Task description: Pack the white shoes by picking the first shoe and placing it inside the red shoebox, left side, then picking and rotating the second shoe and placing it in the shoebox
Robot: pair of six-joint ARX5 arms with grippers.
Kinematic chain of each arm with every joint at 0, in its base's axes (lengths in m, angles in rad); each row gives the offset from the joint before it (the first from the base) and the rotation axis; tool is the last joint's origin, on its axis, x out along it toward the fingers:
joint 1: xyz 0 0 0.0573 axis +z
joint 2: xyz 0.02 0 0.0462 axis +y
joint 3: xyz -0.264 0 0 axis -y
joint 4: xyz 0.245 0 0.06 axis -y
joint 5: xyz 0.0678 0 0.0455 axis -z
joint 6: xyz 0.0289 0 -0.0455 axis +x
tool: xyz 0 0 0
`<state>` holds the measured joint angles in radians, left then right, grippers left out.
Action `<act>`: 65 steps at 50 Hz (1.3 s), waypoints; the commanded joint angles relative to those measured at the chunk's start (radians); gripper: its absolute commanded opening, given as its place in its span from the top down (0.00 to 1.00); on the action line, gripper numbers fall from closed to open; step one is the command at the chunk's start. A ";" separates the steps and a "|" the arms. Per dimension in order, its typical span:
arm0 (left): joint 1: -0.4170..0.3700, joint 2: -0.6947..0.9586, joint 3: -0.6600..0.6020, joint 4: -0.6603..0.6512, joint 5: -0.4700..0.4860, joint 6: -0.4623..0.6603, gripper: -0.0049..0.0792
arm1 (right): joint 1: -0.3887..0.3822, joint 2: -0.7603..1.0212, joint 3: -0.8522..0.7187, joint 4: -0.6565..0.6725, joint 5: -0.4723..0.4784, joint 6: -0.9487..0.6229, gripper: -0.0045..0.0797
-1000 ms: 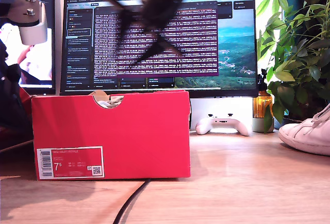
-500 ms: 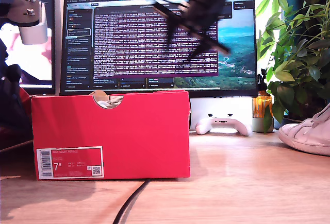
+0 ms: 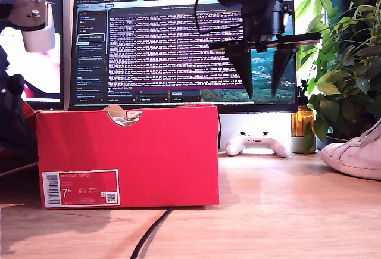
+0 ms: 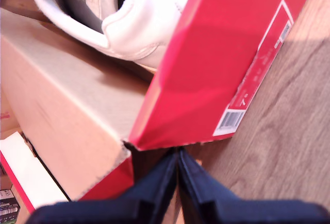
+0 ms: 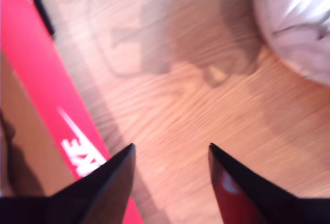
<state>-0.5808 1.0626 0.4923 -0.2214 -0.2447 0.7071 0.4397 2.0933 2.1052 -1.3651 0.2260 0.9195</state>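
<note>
White leather of one shoe (image 4: 129, 18) lies inside the red shoebox (image 3: 128, 155), past my first gripper (image 4: 178, 183), whose fingers are pressed together on nothing at a box corner. My second gripper (image 3: 262, 71) hangs in the air with fingers spread and empty, between the box and the other shoe (image 3: 357, 155) at the exterior view's right. Both rest on a wooden desk (image 3: 280, 211) before a monitor (image 3: 172, 44), a game controller (image 3: 257, 144) and a leafy plant (image 3: 342, 62).

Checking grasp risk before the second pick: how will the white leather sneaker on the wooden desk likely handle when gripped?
The white leather sneaker probably flexes at its soft upper, so open jaws may squash the collar. Its flat sole rests on the wooden desk, so it likely slides rather than rolls. Smooth leather may slip.
</note>
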 commanded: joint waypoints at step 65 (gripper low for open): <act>-0.005 0.004 0.006 0.006 0.002 -0.003 0.96 | -0.268 -0.723 -0.959 0.031 0.152 0.423 0.44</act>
<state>-0.5808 1.0626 0.4923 -0.2226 -0.2443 0.7071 0.1772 1.3746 1.1660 -1.3563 0.3721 1.3384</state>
